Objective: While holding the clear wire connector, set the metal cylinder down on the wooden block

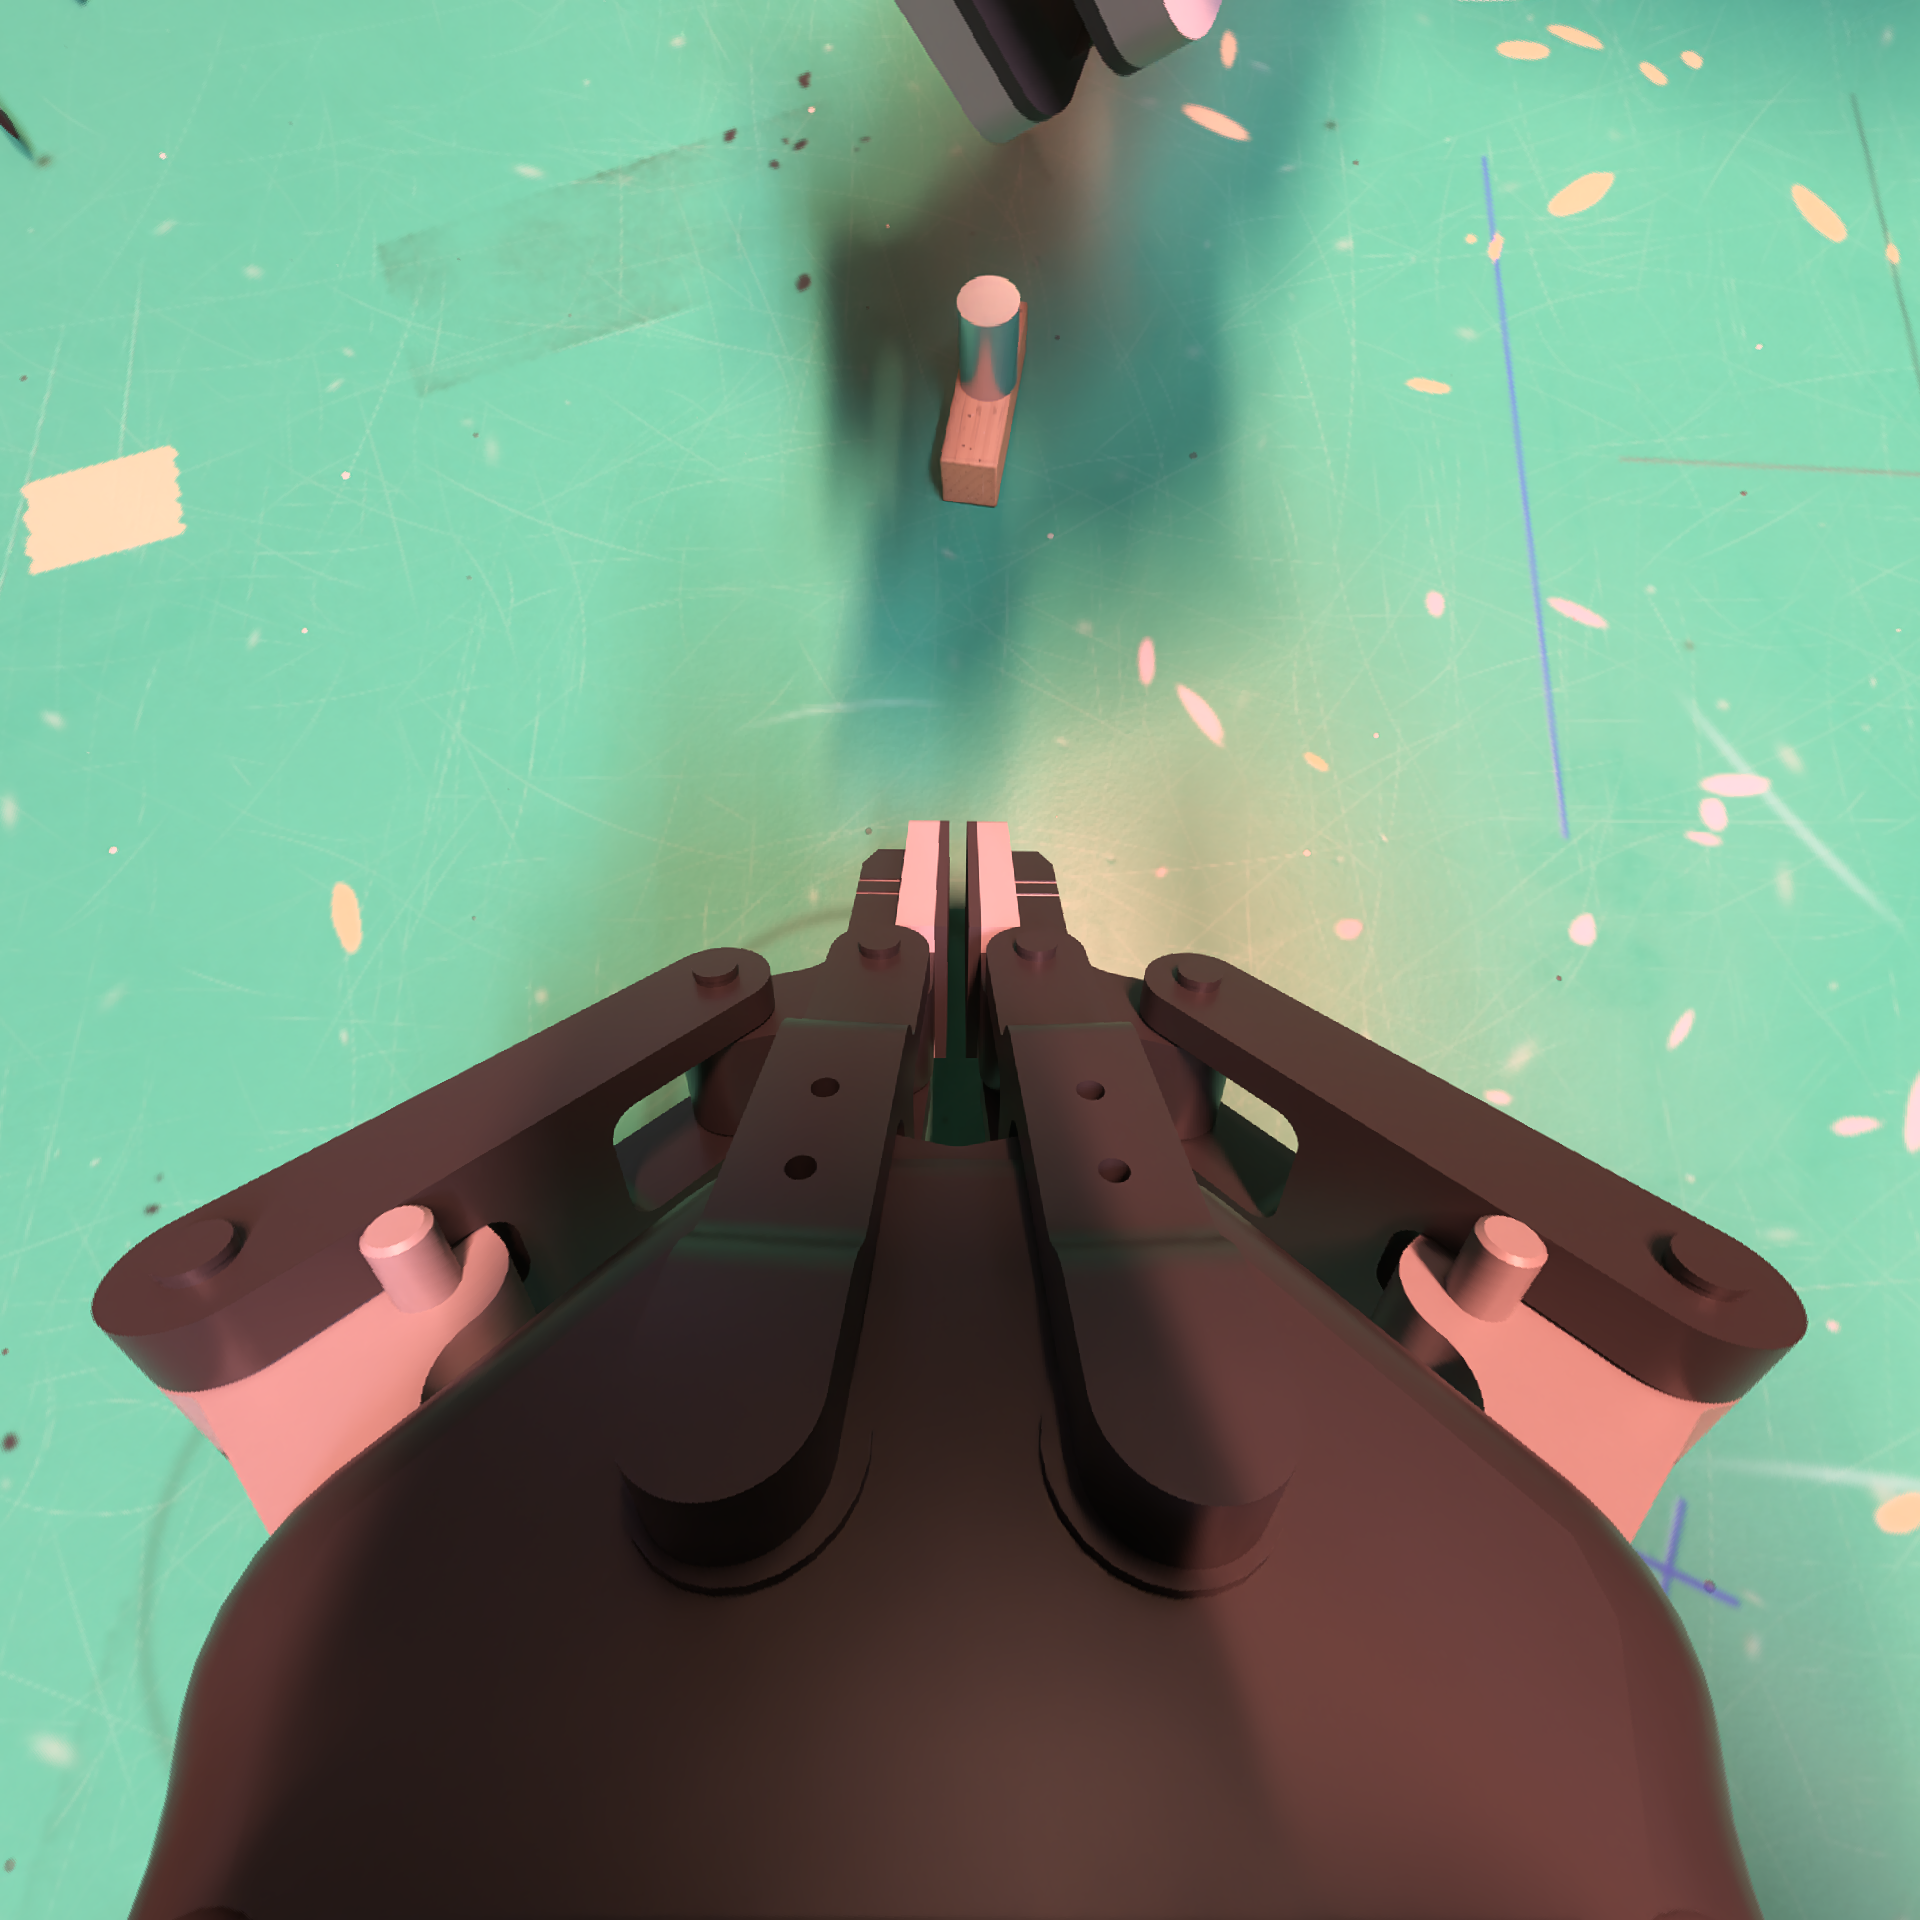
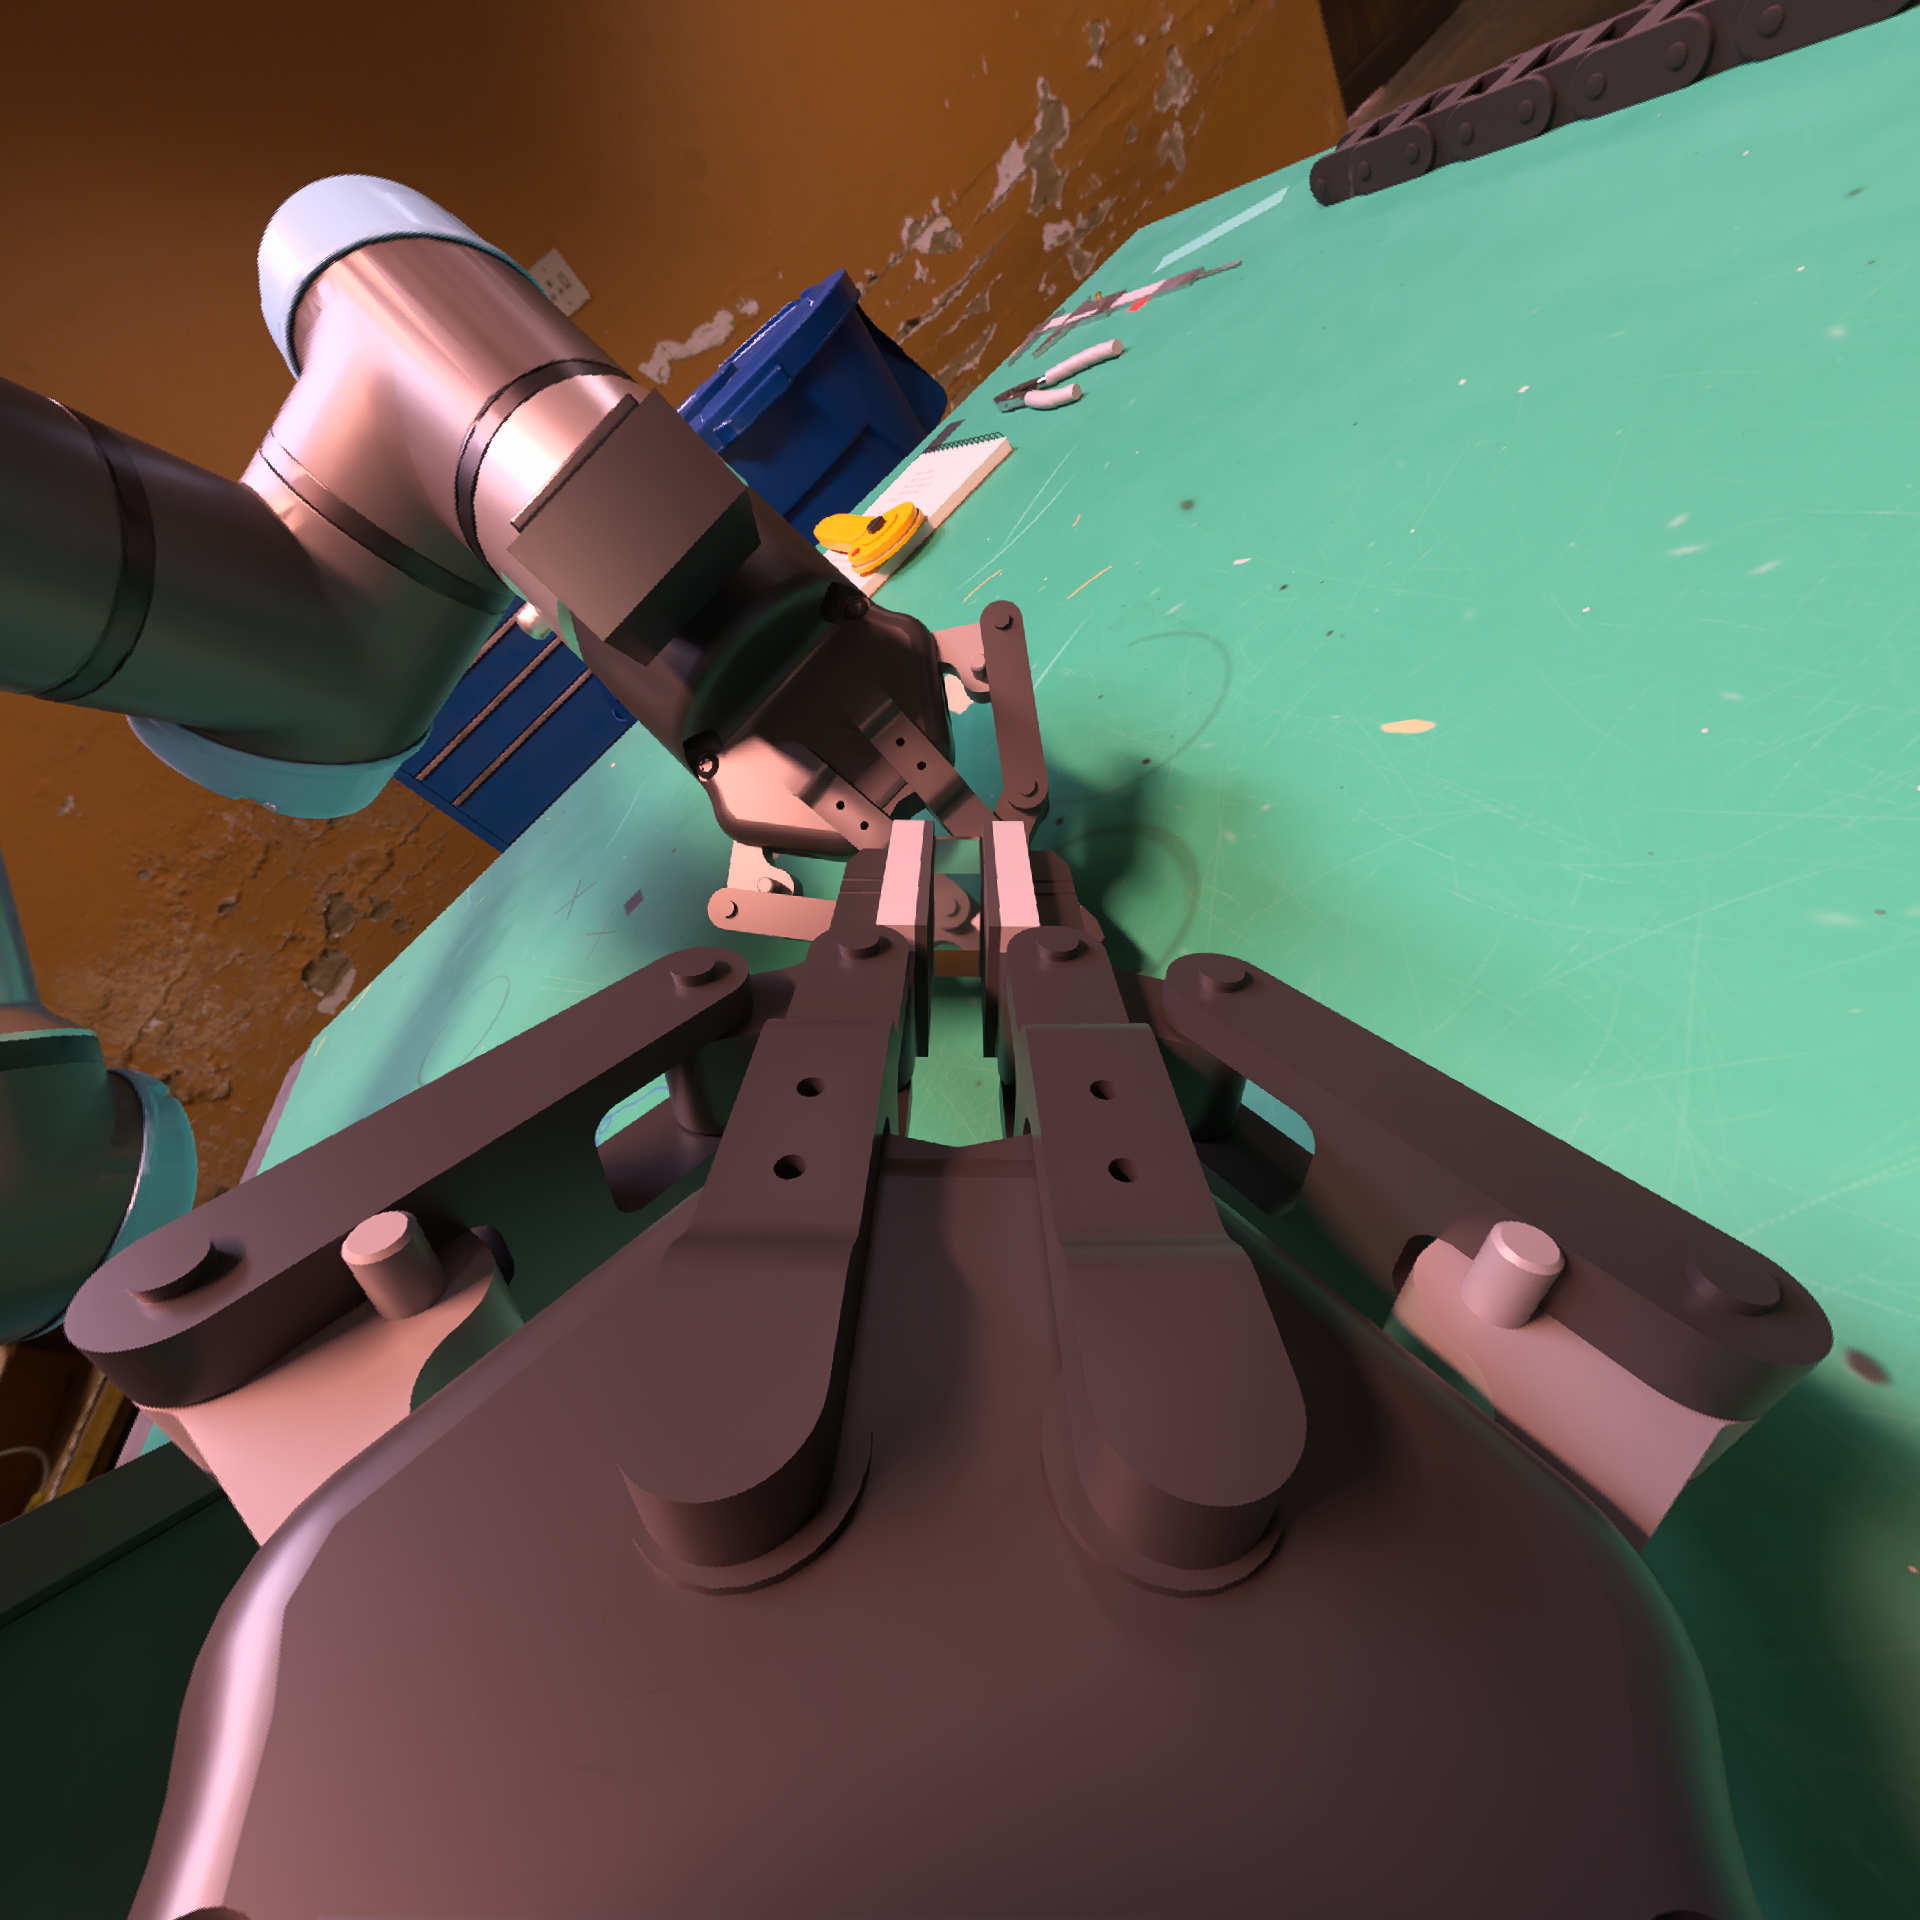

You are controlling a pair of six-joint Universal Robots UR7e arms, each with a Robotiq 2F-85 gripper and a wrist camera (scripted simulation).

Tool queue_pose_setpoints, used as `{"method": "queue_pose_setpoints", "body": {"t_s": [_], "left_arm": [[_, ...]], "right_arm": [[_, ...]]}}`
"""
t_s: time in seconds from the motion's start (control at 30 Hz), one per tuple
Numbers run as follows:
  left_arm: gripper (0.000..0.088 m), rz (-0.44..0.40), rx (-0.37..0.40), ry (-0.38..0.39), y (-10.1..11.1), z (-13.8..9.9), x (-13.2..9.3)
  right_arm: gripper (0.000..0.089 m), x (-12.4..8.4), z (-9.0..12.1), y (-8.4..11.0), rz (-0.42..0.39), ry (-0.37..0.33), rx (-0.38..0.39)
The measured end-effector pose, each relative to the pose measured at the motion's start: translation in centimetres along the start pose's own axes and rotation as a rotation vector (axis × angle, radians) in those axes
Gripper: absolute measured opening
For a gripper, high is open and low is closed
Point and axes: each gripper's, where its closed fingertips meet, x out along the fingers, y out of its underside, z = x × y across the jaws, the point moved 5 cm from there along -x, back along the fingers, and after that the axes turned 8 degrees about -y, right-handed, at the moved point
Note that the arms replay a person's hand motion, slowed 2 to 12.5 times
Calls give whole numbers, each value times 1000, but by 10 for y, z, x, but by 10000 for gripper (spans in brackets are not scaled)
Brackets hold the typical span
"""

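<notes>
Tape patch: a pale scrap [image 1: 102, 509] lies on the green desk [image 1: 416, 727], far to the left of the task's things.
Left arm: in the right wrist view the silver arm [image 2: 395, 499] reaches in from the left, over the desk's edge.
Blue bin: [image 2: 821, 395] stands off the desk by the orange wall, behind that arm.
Left end effector: [image 1: 957, 862] its pads stand only a narrow slit apart; whether the clear wire connector sits in that slit cannot be told.
Wooden block: [image 1: 971, 457] lies flat on the desk, far ahead of the left end effector, one end face towards it.
Metal cylinder: [image 1: 987, 343] stands upright on the far part of the wooden block, free of both end effectors.
Right end effector: [image 2: 958, 873] its jaws are parted with nothing gripped; in the left wrist view it hangs beyond the cylinder, clear of it.
Notepad and pliers: the notepad [image 2: 956, 473] and white-handled pliers [image 2: 1049, 379] lie along the desk's far edge.
Cable chain: a dark chain [image 2: 1507, 104] lies at the far right corner.
</notes>
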Motion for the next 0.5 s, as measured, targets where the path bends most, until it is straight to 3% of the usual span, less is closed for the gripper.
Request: {"method": "queue_pose_setpoints", "body": {"t_s": [0.5], "left_arm": [[30, 2, 3, 0, 1, 0, 0]], "right_arm": [[79, 1, -1, 1, 9, -1, 5]]}}
